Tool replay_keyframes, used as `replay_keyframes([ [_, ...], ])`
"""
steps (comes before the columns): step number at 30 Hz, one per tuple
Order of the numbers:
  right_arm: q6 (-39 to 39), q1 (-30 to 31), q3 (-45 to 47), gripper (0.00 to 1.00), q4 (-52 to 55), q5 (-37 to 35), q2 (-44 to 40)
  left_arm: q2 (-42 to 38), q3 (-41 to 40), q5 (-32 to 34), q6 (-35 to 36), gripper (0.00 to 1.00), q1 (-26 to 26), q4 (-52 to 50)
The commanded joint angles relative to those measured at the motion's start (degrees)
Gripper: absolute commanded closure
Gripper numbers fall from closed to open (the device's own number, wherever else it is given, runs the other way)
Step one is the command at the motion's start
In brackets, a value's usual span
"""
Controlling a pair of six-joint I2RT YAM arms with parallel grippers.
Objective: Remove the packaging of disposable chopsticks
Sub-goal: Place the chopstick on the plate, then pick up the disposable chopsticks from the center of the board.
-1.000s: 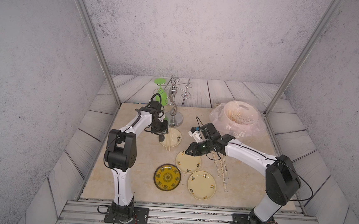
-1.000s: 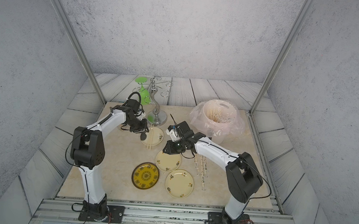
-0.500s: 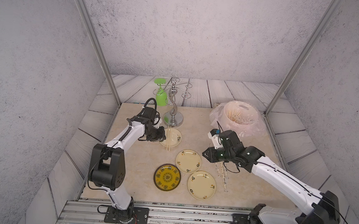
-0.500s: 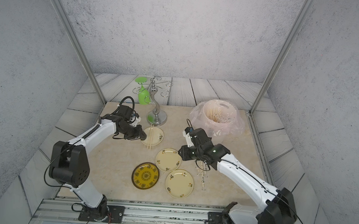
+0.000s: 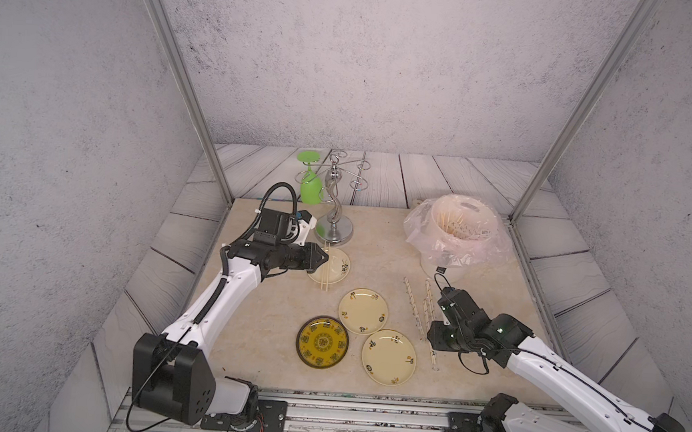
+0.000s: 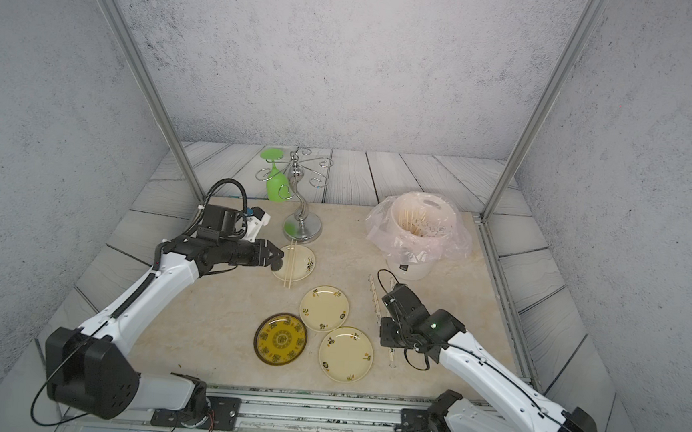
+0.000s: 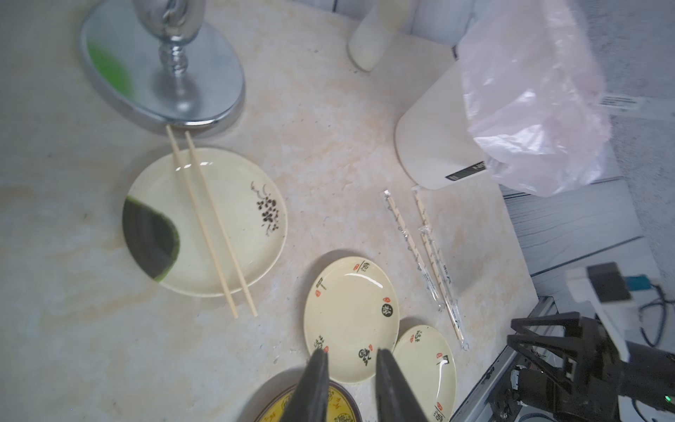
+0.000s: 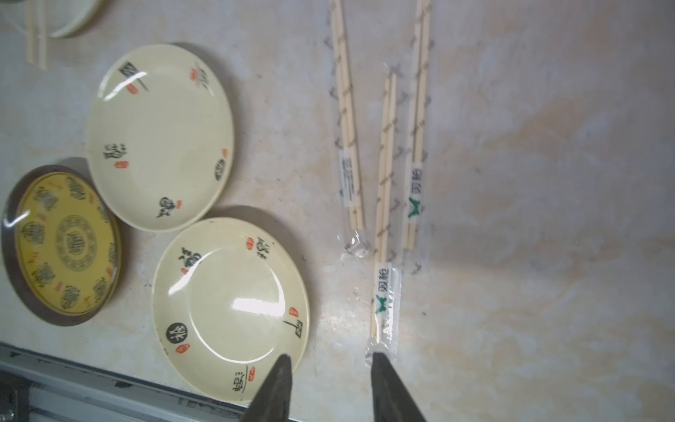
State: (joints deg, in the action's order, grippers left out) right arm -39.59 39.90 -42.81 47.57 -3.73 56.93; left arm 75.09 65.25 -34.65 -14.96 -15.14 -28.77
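Grabbing the next wrapped pair looks like the job now. The right gripper hangs over the beige stone-look table with its fingers apart and nothing between them. The finger tips are still well above a long clear plastic sleeve with thin pale wooden chopsticks inside. Two more wrapped pairs lie just beside it. It should pinch only the empty end of the sleeve, not the sticks, and go slow, as plastic can slip. The left gripper is a little apart and empty too, near the round cream plate with a bare pair on it.
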Motion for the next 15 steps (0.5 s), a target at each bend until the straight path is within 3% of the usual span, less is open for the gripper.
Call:
replay_keyframes([
  [1,-5.76,-0.30,2.45,0.54,2.66,-1.55,-0.70,-6.34,-4.21,-4.54,4.09,0.74,-2.08,8.85],
  [5,-7.23,-0.43,3.93,0.51,3.13,-1.73,0.94,-13.62,-11.24,-5.62,4.35,0.74,-4.10,19.09],
  [11,-9.72,-0.61,7.01,0.45,1.16,-1.90,3.67,-18.33,-12.67,-5.14,7.18,0.74,-7.47,19.26],
  [15,-6.99,-0.61,5.42,0.44,1.73,-4.18,7.76,-19.20,-12.40,-4.74,7.50,0.74,-7.80,19.39],
])
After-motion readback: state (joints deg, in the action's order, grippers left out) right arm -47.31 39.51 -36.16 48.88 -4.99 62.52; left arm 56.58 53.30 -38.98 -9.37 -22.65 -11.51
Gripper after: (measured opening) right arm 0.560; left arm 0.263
